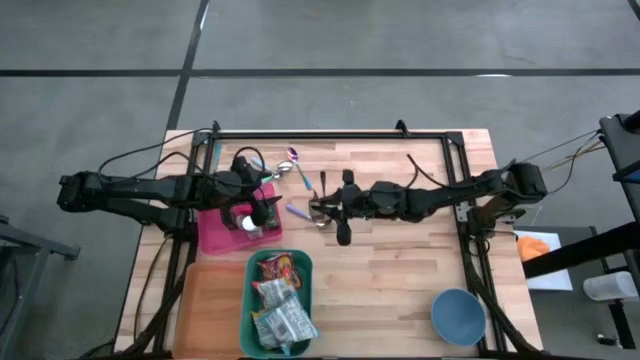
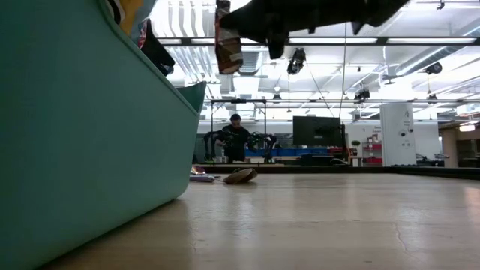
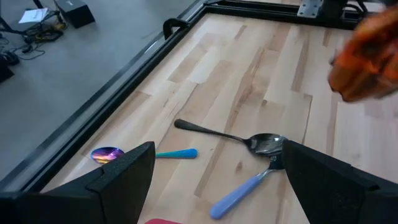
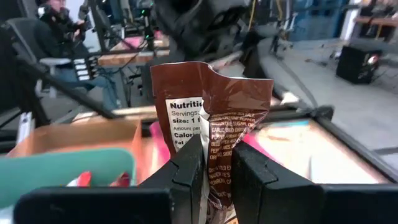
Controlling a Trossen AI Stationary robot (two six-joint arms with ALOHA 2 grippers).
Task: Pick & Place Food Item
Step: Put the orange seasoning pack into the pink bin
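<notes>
My right gripper (image 1: pixel 322 207) reaches in from the table's right to the middle of the table and is shut on a brown food packet (image 4: pixel 211 118) with nutrition print on its back. The low view shows that packet (image 2: pixel 229 37) high above the wood. My left gripper (image 1: pixel 262 208) hovers open over the pink container (image 1: pixel 212 236) at the left, with nothing between its fingers (image 3: pixel 124 174). A teal bin (image 1: pixel 252 300) near the front edge holds several snack packets. My right gripper pinches the brown packet between its two fingers at one end (image 4: pixel 214 158), along the back seam. The fingers come level from the table's right. The packet is lifted clear of the table, its free end sticking out past the fingertips.
Several spoons lie on the wood between the grippers: a dark one (image 3: pixel 230 134), a blue-handled one (image 3: pixel 242 190) and a teal-handled one (image 3: pixel 168 153). An orange tray (image 1: pixel 205 310) sits left of the bin and a blue bowl (image 1: pixel 458 315) at the front right. A person sits far behind the table.
</notes>
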